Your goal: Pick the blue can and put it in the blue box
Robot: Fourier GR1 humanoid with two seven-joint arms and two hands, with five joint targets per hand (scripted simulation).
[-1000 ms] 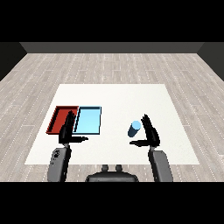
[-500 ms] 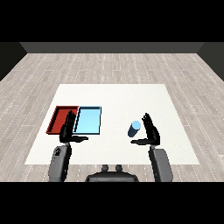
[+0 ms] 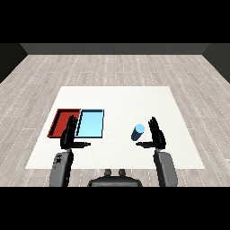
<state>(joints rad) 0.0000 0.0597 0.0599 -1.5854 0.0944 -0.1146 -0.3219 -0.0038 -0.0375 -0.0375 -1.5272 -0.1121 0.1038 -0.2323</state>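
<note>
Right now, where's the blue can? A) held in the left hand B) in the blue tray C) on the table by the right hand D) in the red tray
C: the blue can stands on the white table, just left of the open right hand, well apart from the blue tray.

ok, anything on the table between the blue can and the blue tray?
Nothing: in the head view, only bare white table lies between the blue can and the light blue tray. The right hand is on the can's other side.
</note>
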